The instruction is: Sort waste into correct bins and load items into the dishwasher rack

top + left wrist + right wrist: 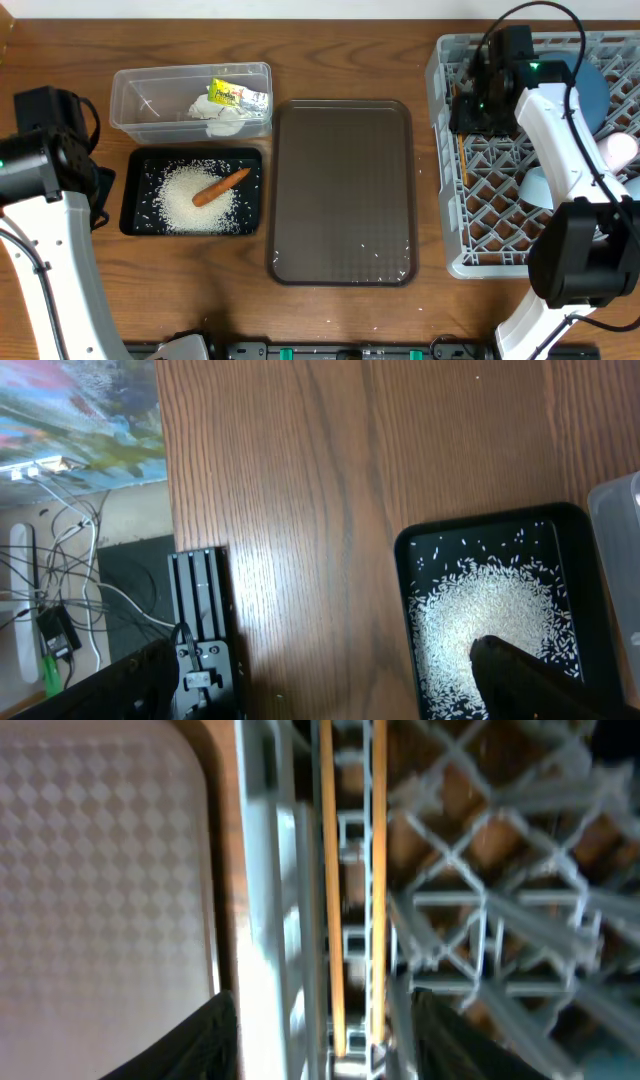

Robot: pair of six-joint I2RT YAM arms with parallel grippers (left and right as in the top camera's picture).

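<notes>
The right gripper [322,1025] hangs spread over the wooden chopsticks [329,900] lying in the dishwasher rack [265,870]; the left gripper [320,665] is spread too.

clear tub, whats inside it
The clear tub holds a crumpled white tissue with a yellow-green wrapper lying partly over it. Anything beneath those two, and the tub floor under them, is covered and cannot be seen.

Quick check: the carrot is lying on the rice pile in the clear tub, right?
Not quite. The carrot does lie on the rice, but in the black tray, not the clear tub. The overhead view shows it.
</notes>
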